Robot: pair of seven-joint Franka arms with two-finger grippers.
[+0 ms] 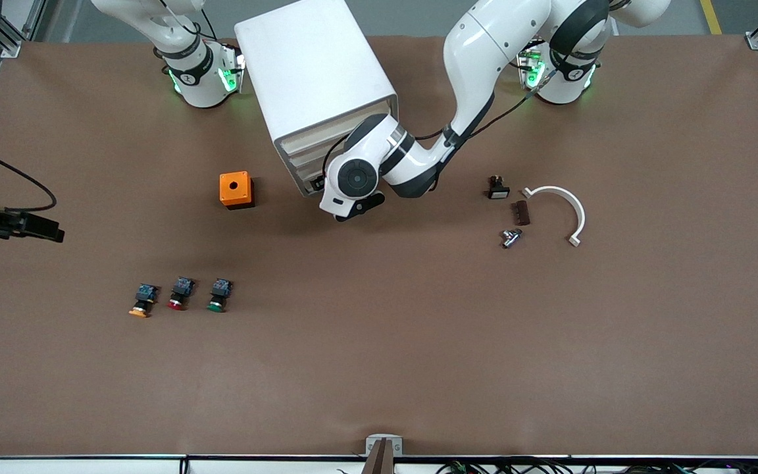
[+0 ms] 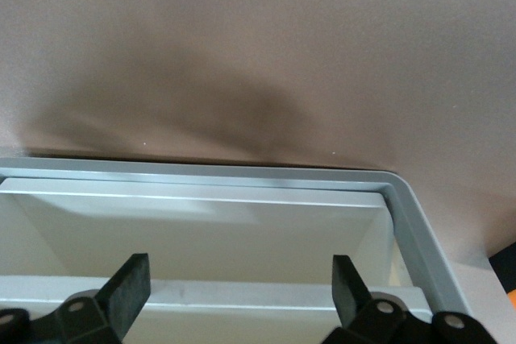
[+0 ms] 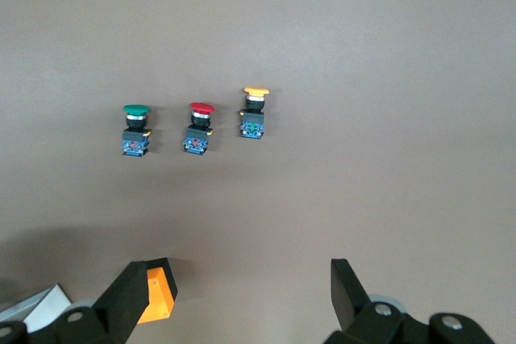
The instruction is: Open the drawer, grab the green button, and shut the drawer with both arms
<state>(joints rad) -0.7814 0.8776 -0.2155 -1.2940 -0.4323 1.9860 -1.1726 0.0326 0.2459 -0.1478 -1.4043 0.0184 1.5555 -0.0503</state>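
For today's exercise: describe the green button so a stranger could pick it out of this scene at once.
Find the white cabinet, then the orange box beside it. Nearer the camera lies a row of three buttons. The green button is the end one closest to the table's middle, beside the red button.

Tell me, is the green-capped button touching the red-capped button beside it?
Apart. The right wrist view shows bare brown table between the green-capped button and the red-capped button; the front view shows the same gap.
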